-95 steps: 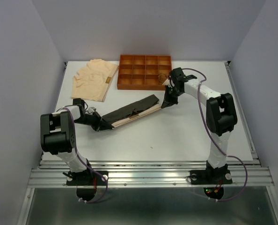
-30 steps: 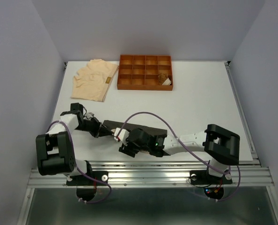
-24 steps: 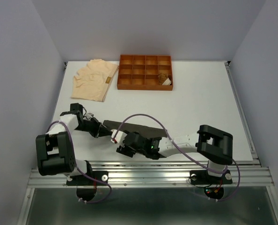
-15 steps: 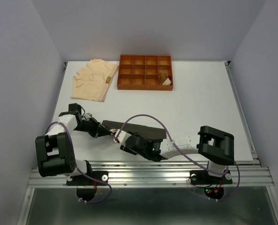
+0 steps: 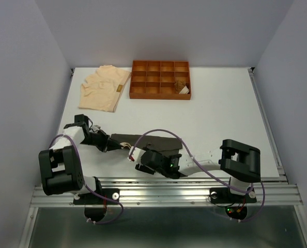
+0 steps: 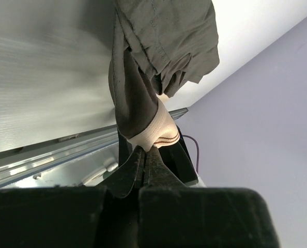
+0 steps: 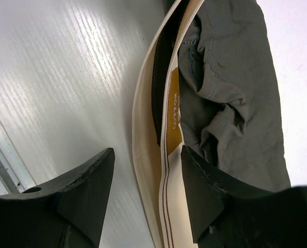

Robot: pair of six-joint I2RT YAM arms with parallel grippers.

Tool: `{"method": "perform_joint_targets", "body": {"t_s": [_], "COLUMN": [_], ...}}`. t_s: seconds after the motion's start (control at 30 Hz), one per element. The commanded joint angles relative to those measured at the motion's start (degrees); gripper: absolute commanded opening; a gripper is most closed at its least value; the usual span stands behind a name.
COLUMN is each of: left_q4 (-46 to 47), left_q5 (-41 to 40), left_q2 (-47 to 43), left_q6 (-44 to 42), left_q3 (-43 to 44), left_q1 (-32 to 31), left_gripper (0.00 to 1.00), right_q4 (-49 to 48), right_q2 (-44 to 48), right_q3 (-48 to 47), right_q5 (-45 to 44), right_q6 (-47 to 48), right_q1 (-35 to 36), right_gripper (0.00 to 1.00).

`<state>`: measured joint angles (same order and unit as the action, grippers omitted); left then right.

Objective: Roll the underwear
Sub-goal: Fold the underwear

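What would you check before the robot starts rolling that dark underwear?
1. Left jaws shut on the cream waistband: ok.
2. Right jaws open, waistband edge between them: ok.
3. Dark underwear lying smooth: not ok, it is bunched beside the yellow label.
4. Right jaws touching the table: cannot tell.
5. Peach underwear and tray apart from the work: ok.

Soft, even light from above brightens my white worktop (image 5: 220, 119), shadows faint. In both wrist views it shows streaky glare, and my jaws sit dark and blurred up close.
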<state>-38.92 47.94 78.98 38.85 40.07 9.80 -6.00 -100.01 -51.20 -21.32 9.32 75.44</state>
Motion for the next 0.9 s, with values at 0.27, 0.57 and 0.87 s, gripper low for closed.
{"method": "perform_joint_targets", "body": {"t_s": [0.27,0.57,0.87], "left_q4": [-2.3,-2.4,-2.6], "left_q5": [0.6,0.1,-1.9], "left_q2": [-0.5,1.8,2.8], "left_q6": [-2.5,-5.8,-8.9], "left_q3": [-0.1,0.7,4.0], "left_q1": [0.5,0.9,1.0], "left_gripper": [0.0,0.0,0.0], "right_q4": [-6.2,14.1,30.8], "right_q2": [-4.6,0.3,1.0], "right_q3": [-2.2,-6.5,-16.8], "right_q5": [-3.4,9.5,38.0], "right_q6": [2.7,4.5,6.7], "right_q1": [0.4,0.4,-7.1], "right_gripper": [0.22,0.01,0.01]}}
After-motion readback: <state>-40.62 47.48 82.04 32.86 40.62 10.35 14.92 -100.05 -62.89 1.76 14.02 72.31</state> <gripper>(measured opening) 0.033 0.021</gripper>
